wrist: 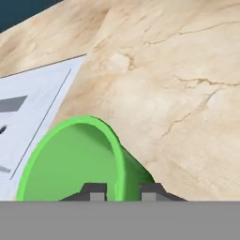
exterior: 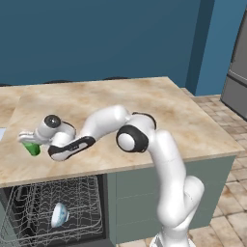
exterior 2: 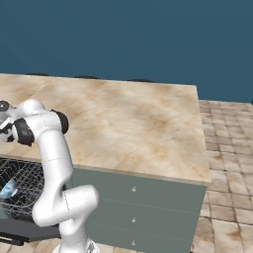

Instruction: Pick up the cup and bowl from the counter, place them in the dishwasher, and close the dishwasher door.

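Note:
The green cup (exterior: pixel 33 148) is held in my gripper above the beige counter (exterior: pixel 144 111) near its front left edge. My gripper (exterior: pixel 26 139) is right over it. In the hand view the cup (wrist: pixel 70 159) looks tilted, its open mouth facing me. My gripper (wrist: pixel 123 191) is shut on the cup's rim wall, with one dark fingertip (wrist: pixel 96 190) inside and the other outside. The pale bowl (exterior: pixel 59 214) lies in the silver wire rack (exterior: pixel 29 207) of the open dishwasher under the counter. The bowl (exterior 2: pixel 9 188) also shows in the rack (exterior 2: pixel 27 185), above the lowered dark door (exterior 2: pixel 17 233).
A flat pale grey panel (wrist: pixel 33 103) lies in the counter just beyond the cup. Grey-green cabinets (exterior 2: pixel 143 207) run under the counter to the right of the dishwasher. A grey fridge (exterior: pixel 236 72) stands at the far right, over tiled floor (exterior 2: pixel 227 163).

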Tool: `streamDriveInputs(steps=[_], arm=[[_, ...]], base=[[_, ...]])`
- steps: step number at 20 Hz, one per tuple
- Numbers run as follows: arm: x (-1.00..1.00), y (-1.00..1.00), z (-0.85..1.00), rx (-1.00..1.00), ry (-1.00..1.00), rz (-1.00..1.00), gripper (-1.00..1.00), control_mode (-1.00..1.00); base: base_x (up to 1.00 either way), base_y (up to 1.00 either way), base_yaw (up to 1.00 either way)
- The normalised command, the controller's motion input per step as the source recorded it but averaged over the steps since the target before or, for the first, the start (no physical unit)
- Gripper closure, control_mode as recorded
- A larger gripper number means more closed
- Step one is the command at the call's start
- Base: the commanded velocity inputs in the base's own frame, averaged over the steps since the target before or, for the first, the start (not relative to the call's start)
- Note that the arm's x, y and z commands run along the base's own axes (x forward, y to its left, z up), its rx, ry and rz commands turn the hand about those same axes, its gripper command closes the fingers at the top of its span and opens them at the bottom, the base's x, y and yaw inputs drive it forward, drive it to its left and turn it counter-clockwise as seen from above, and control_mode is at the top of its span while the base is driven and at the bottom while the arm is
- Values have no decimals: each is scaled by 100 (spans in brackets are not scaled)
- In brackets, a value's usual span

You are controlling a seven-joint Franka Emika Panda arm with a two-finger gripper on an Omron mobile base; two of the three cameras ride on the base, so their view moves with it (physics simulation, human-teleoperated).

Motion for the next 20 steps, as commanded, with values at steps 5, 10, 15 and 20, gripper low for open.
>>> streamDriveInputs(steps=[5, 10, 15, 20], arm=[[-92, 3, 10, 0, -20, 4, 100, -100], [-79, 0, 5, 0, -19, 1, 100, -100], [-65, 0, 3, 0, -16, 0, 100, -100], [-67, 1, 0, 0, -15, 0, 100, -100]], base=[[0, 0, 0], [0, 0, 0], [0, 0, 0], [0, 0, 0]])
